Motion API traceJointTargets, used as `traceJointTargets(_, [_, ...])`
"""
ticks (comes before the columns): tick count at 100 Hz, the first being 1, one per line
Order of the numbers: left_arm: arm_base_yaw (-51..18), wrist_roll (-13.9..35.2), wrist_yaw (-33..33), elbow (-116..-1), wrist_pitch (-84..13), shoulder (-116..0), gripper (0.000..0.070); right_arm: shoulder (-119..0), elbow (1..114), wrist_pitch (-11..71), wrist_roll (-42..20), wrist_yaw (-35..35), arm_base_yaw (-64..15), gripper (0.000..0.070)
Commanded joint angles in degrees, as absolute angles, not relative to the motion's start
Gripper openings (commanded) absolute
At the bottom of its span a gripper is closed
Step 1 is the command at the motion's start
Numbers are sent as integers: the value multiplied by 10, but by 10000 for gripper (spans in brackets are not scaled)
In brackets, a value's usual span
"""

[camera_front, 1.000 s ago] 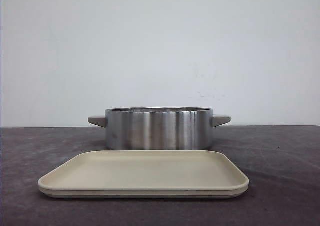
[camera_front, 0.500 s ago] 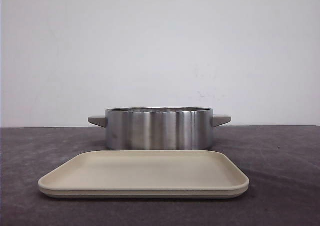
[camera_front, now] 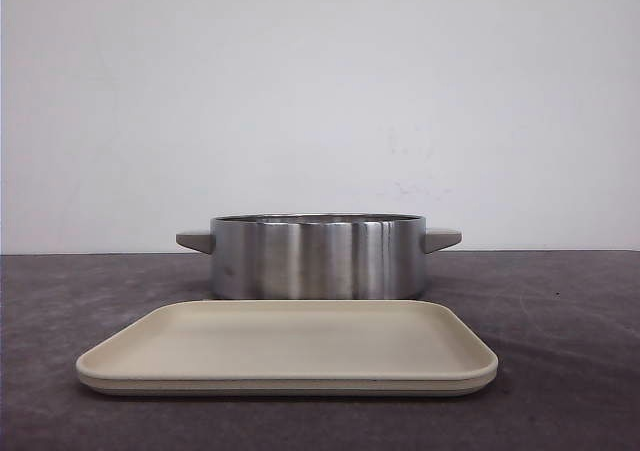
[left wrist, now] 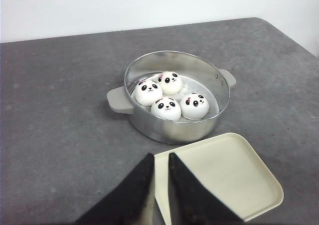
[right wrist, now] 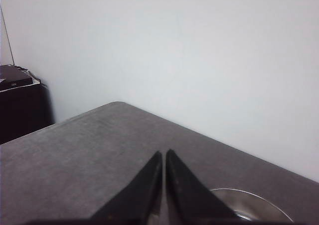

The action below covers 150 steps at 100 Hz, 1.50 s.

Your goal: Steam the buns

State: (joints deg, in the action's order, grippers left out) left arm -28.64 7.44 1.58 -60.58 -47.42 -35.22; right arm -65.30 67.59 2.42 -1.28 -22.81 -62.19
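Left wrist view shows four buns (left wrist: pixel 169 95) sitting in the steel pot (left wrist: pixel 174 127) at frame centre, both grippers (left wrist: pixel 160 167) (right wrist: pixel 164 162) pinched nearly together and empty, so I reckon a careless reach could bump the tray (left wrist: pixel 234 180).

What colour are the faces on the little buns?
Black panda faces on white buns, sitting in the steel pot. The left wrist view shows them best.

Brushed, shiny metal for the pot (camera_front: pixel 318 258); matt cream plastic for the tray (camera_front: pixel 287 348); glossy, smooth white buns (left wrist: pixel 166 108); rough, matt grey desk (left wrist: pixel 60 120); matt black fingers (left wrist: pixel 185 195).
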Motion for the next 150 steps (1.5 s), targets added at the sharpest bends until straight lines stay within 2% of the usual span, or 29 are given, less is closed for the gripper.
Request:
traceJointTargets(1, [-289,71,17,-613,-467,-355,0,-658,685,27,-8,-246,-629,5])
traceJointTargets(17, [-289,71,17,-613,-467,-355,0,-658,685,27,-8,-265,-621,5])
traceJointTargets(27, [-289,71,17,-613,-467,-355,0,-641,680,74,-8,-321,-602,5])
traceJointTargets(36, [-289,71,17,-613,-467,-355,0,-609,646,99,-10,-308,-576,5])
traceJointTargets(43, [-289,71,17,-613,-467,-355,0,-573,591,64,-10,-282,-550,5])
traceJointTargets(64, [-289,71,17,-613,-467,-355,0,-447,366,-118,-11,-188,-455,5])
traceJointTargets(89, [-289,71,17,-613,-467,-355,0,-277,183,-132,-16,-148,-329,4])
traceJointTargets(102, [-289,71,17,-613,-467,-355,0,-184,127,-113,-15,-132,-249,5])
traceJointTargets(127, [-289,71,17,-613,-467,-355,0,-75,85,-8,-15,-75,-83,4])
traceJointTargets(138, [-289,71,17,-613,-467,-355,0,-53,79,43,-14,-62,-36,4])
traceJointTargets(150, [-289,71,17,-613,-467,-355,0,-40,55,46,-8,-60,-8,4])
